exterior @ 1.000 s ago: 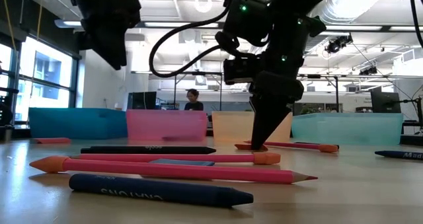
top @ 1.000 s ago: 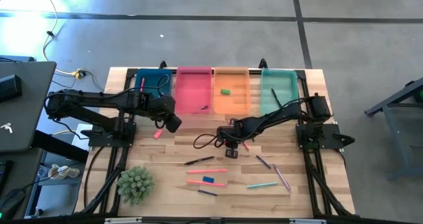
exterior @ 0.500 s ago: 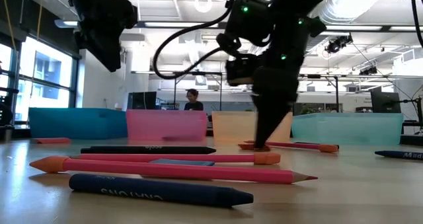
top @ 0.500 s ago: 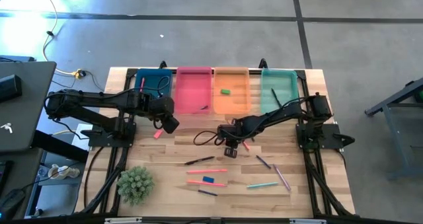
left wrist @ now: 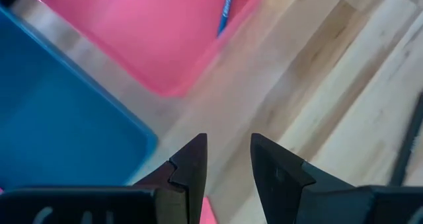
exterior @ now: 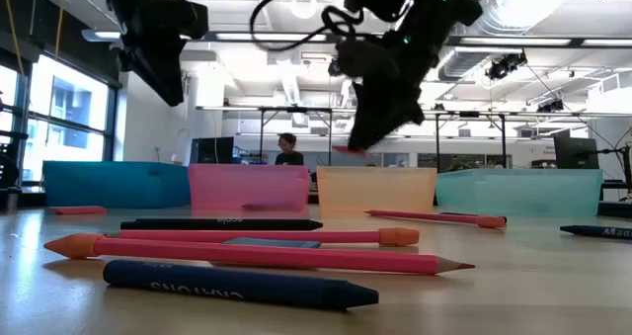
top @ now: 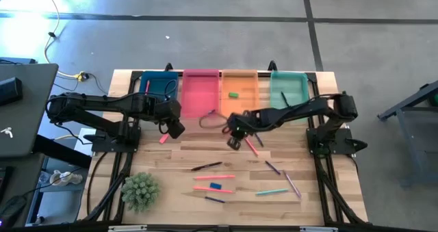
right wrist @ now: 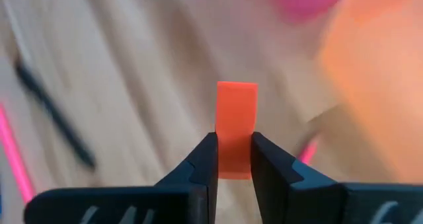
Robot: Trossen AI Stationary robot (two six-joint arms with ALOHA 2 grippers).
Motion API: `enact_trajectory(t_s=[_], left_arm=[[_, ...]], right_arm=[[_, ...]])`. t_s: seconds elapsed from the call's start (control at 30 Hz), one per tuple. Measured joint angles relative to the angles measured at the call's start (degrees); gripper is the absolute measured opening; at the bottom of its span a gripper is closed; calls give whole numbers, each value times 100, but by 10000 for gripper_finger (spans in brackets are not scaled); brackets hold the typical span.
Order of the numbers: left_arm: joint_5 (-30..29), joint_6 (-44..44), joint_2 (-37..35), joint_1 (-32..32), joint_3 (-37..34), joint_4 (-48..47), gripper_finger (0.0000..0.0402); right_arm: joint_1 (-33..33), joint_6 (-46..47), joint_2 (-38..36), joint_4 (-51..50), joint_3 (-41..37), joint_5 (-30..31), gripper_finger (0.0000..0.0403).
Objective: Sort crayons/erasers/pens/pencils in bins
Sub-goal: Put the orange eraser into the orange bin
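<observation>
My right gripper [top: 233, 142] hangs above the table just in front of the orange bin [top: 239, 107], shut on an orange-red eraser [right wrist: 236, 112]. In the low view the eraser shows as a small red spot [exterior: 346, 150]. My left gripper [left wrist: 228, 159] is open with nothing between its fingers. It hovers near the front corners of the blue bin [top: 159, 88] and the pink bin [top: 200, 94]. A green eraser [top: 233, 94] lies in the orange bin. A blue eraser [top: 215, 186] lies flat on the table among the pencils. The teal bin [top: 288, 95] stands at the far right. My right gripper pinches the eraser's near end [right wrist: 234, 159] between its two fingers. The rest of the block sticks out past the fingertips. The fingers slant down toward the table. The eraser is lifted clear of the table.
Pink pencils [top: 213, 178], a black pen [top: 207, 166], crayons [top: 272, 168] and other sticks lie on the near half of the table. One pink pencil [top: 252, 147] lies just under my right gripper. A small red piece [top: 163, 139] lies below my left gripper. A potted plant [top: 140, 191] stands near left.
My right gripper has risen from the table with the orange-red eraser, which is now lifted clear. It has moved toward the far edge and the orange bin, rolling its wrist as it went. The pink pencil beside it stayed on the table.
</observation>
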Motion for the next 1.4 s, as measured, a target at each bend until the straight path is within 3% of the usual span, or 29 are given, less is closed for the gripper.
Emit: enact_trajectory(t_s=[0.23, 0.47, 0.73, 0.93, 1.4], left_arm=[[-291, 463, 4, 0, 0, 529, 103], [-289, 825, 4, 0, 0, 890, 103], [-104, 548, 4, 0, 0, 907, 103], [-83, 83, 4, 0, 0, 907, 103], [148, -583, 4, 0, 0, 905, 103]], right_arm=[[-686, 93, -458, 242, 8, 533, 55], [-1367, 8, -592, 352, 11, 560, 55], [-1923, -396, -416, 215, -4, 519, 55], [-2113, -617, -77, 33, -9, 102, 55], [-2179, -1067, 357, -221, -9, -231, 55]])
